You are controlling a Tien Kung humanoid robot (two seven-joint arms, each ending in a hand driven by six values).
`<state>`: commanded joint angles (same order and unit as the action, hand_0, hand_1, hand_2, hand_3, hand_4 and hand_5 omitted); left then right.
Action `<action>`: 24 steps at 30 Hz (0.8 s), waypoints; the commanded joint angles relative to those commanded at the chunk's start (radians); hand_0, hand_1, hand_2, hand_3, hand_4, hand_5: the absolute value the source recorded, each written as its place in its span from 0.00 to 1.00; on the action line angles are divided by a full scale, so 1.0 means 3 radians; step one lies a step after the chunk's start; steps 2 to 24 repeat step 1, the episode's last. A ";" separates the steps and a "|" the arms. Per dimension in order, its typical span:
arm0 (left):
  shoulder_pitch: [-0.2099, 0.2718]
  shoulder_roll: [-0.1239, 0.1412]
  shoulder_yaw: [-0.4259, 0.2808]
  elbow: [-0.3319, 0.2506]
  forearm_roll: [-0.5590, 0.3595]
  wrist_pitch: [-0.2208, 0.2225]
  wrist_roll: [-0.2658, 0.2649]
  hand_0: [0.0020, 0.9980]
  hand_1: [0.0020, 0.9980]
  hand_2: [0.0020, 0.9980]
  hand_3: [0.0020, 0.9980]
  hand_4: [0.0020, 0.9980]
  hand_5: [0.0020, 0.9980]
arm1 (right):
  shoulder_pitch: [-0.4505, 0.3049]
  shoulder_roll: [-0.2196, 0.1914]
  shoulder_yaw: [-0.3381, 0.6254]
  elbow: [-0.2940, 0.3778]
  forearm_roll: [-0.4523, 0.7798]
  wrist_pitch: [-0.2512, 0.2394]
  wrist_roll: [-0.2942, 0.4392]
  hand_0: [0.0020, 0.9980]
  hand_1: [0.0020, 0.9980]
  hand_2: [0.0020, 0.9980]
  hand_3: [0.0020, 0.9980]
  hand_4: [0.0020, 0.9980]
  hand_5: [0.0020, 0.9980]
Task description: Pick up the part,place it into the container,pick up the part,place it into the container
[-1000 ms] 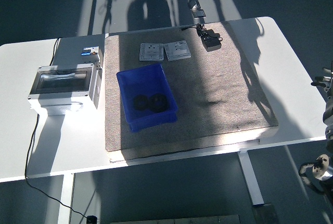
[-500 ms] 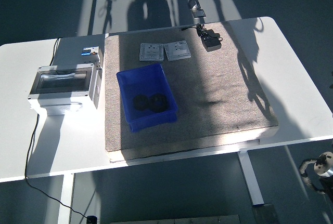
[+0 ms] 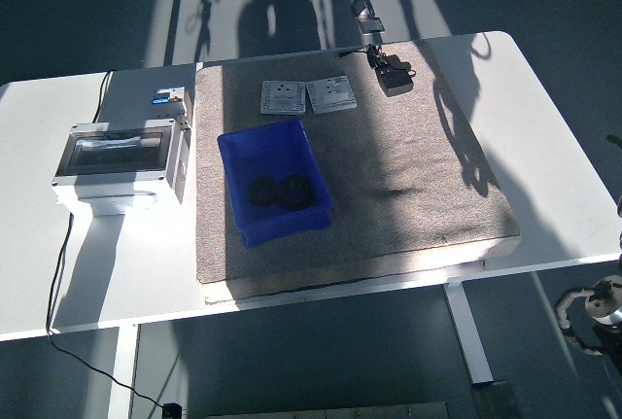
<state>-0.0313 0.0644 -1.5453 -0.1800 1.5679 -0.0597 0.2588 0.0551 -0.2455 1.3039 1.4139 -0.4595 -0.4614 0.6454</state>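
open mat (image 3: 408, 176) right of bin (image 3: 274, 182)

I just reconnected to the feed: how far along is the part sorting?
It looks finished. Two dark round parts lie side by side inside the blue container on the grey mat. No loose part shows on the mat. Nothing is in hand: only a bit of the right arm shows at the lower right edge, off the table.

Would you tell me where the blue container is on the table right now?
In the head view, the blue container sits on the left part of the grey mat, just right of the grey electrical box and in front of two grey plates.
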 joint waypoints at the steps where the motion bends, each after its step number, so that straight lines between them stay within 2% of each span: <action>1: -0.0002 -0.0003 -0.0001 0.0000 0.0002 0.0002 -0.0001 0.70 0.72 0.75 0.70 0.95 1.00 | 0.0005 -0.0001 -0.0011 0.0018 -0.0011 0.0005 0.0000 0.34 0.05 0.18 0.23 0.97 0.79; 24: -0.0002 -0.0003 -0.0001 0.0000 0.0002 0.0002 -0.0001 0.70 0.72 0.75 0.70 0.95 1.00 | 0.0005 -0.0001 -0.0011 0.0018 -0.0011 0.0005 0.0000 0.34 0.05 0.18 0.23 0.97 0.79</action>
